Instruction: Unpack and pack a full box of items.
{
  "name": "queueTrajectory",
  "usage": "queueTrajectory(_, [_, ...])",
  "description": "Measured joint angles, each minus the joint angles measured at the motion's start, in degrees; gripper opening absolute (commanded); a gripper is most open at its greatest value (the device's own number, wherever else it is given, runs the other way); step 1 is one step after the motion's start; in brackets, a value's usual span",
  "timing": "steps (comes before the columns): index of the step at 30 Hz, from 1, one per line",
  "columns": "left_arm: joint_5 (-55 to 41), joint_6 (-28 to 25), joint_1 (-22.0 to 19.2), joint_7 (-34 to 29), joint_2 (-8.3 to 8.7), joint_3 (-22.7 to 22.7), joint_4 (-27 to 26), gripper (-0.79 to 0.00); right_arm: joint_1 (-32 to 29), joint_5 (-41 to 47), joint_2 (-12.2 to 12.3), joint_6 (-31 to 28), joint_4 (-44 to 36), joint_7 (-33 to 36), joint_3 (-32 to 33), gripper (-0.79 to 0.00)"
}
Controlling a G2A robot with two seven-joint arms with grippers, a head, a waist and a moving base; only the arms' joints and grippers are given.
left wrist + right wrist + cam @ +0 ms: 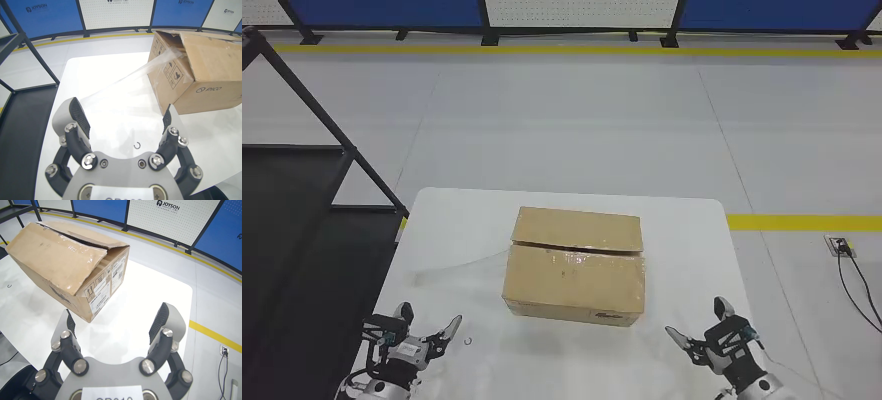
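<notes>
two spread, empty grippers: my left gripper [428, 322] and right gripper [697, 322] flank the box [577, 265], centred on the table [457, 230] with flaps loosely closed, so i judge either can reach a flap.

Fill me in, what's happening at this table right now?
A two-armed robot is facing a cardboard box that sits mid-table. The box's top flaps are down but ajar at the seam, and a loose strip of clear tape trails from it toward the left side. The left end effector and right end effector are both open and hold nothing. They sit at the near edge, one on either side of the box. No items are out yet, only a small C-shaped clip by the left one.
</notes>
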Motion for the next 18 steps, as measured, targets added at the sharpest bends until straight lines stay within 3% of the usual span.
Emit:
queueTrajectory(10, [-0.41,0.05,-0.28,-0.17,-0.05,0.17,0.15,0.000,0.12,0.66,-0.07,-0.31,0.12,-0.31,-0.21,0.000])
queueTrajectory(18, [-7.42,0.83,-5.21,-3.79,-0.56,1.68,2.02,0.000,6.14,17.66,-0.40,-5.10,1.71,4.08,-1.70,0.000])
